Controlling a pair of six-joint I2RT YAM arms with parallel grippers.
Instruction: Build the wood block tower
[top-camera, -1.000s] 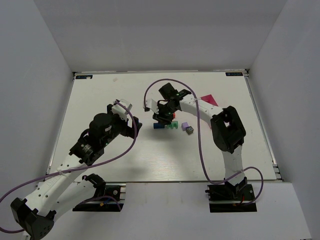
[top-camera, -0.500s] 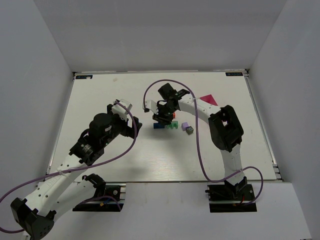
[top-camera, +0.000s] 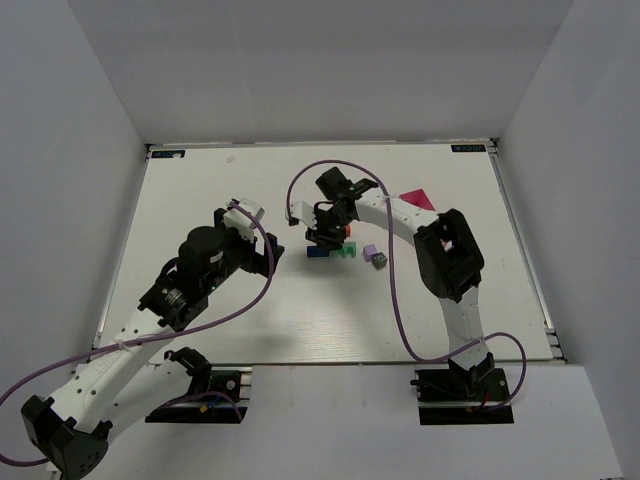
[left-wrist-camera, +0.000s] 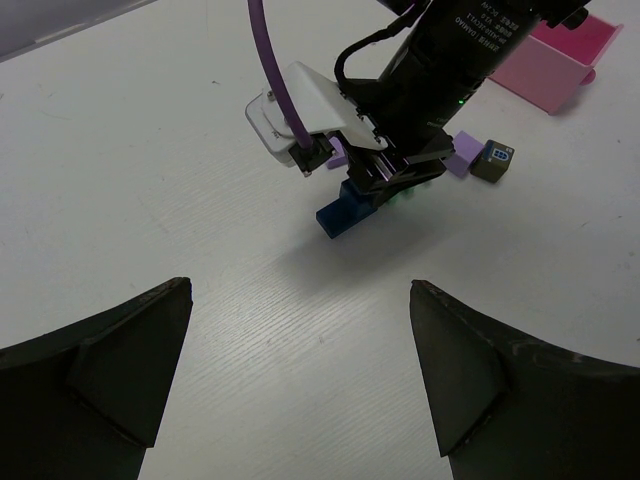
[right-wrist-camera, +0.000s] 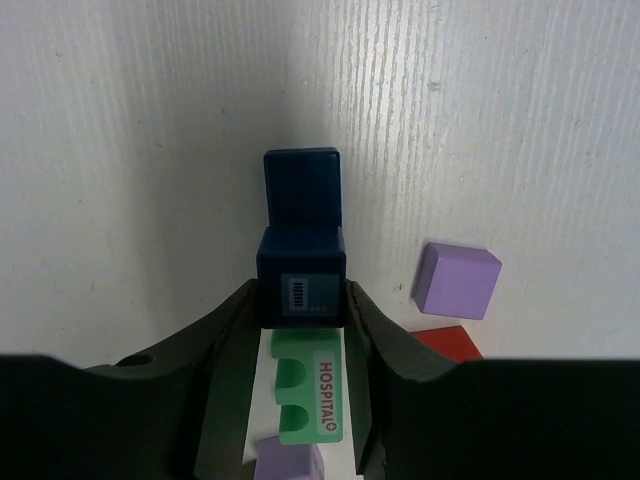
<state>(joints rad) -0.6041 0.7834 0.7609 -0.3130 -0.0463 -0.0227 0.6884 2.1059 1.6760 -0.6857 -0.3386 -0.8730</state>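
Note:
The blocks lie in a loose cluster at mid-table. My right gripper (top-camera: 325, 238) is shut on a dark blue cube (right-wrist-camera: 302, 290) with a small label. A second dark blue block (right-wrist-camera: 301, 185) lies on the table just past it, and also shows in the left wrist view (left-wrist-camera: 343, 213). A green "HOSPITAL" block (right-wrist-camera: 308, 400) lies under the fingers. A purple block (right-wrist-camera: 457, 280), a red block (right-wrist-camera: 447, 342) and another purple block (right-wrist-camera: 288, 466) lie close by. A dark grey block (top-camera: 380, 260) sits right of the purple block (top-camera: 370, 251). My left gripper (left-wrist-camera: 300, 370) is open and empty, well short of the cluster.
A pink tray (top-camera: 418, 200) stands behind and to the right of the blocks, and shows at the top right of the left wrist view (left-wrist-camera: 560, 65). The right arm's purple cable (top-camera: 330, 165) loops over the cluster. Low walls edge the white table (top-camera: 200, 200).
The right arm's elbow has shifted slightly left. Its gripper stays over the blocks, still shut on the blue cube. The left arm has not moved.

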